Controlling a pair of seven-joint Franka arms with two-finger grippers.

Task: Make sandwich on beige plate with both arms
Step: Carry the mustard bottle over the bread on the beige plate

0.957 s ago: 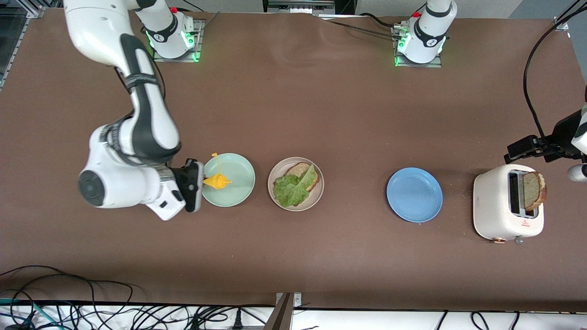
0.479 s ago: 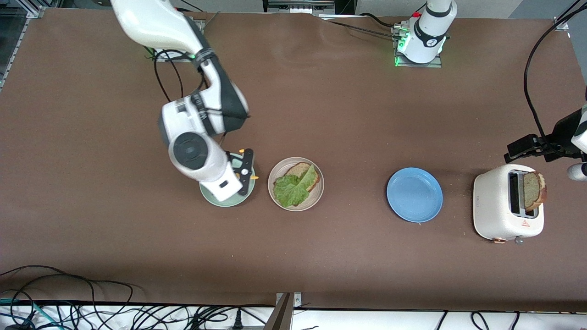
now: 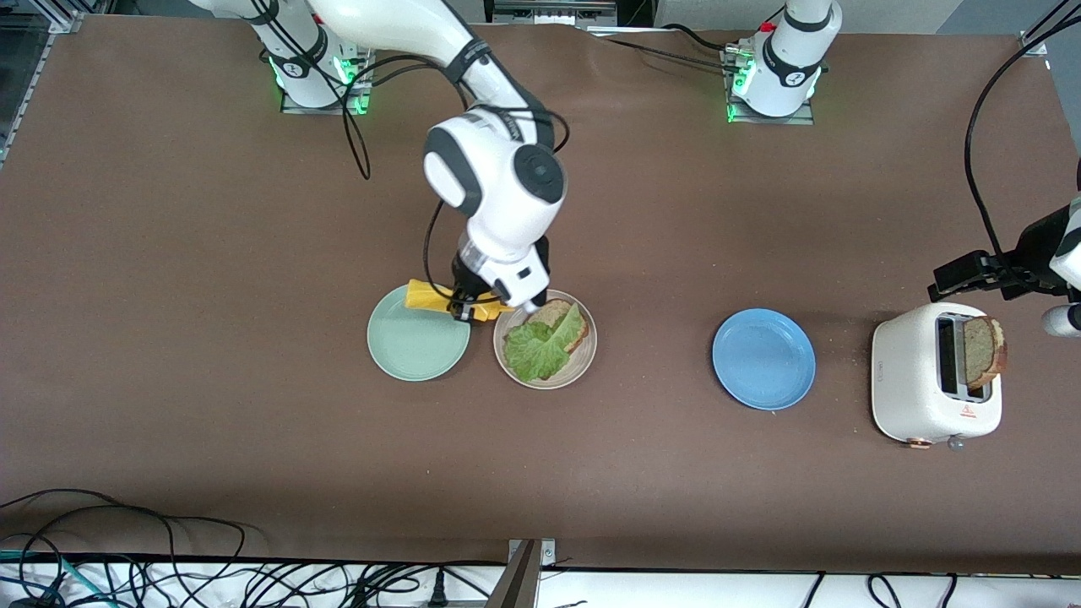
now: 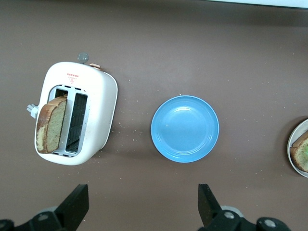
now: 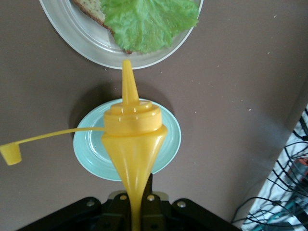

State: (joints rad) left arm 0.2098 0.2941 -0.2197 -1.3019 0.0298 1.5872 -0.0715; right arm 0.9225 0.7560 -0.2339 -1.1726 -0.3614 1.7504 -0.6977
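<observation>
**A:** The round pale beige plate point(image 3: 585, 361) sits mid-frame in the front view, holding a speckled bread slice point(image 3: 553, 313) under a ruffled green lettuce leaf point(image 3: 535, 347). The leaf looks floppy and light.

**B:** The right gripper point(image 3: 469, 304) is clamped on the soft yellow squeeze bottle point(image 5: 133, 152) over the plate's upper-left rim. The left gripper point(image 4: 143, 208) waits spread wide at the right edge, above the white toaster point(image 3: 916, 393). The crusty second slice point(image 3: 982, 350) is best pinched by its stiff edges.

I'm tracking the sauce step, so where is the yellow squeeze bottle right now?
The yellow squeeze bottle is in the right gripper, in the air over the gap between the mint-green plate and the beige plate.
</observation>
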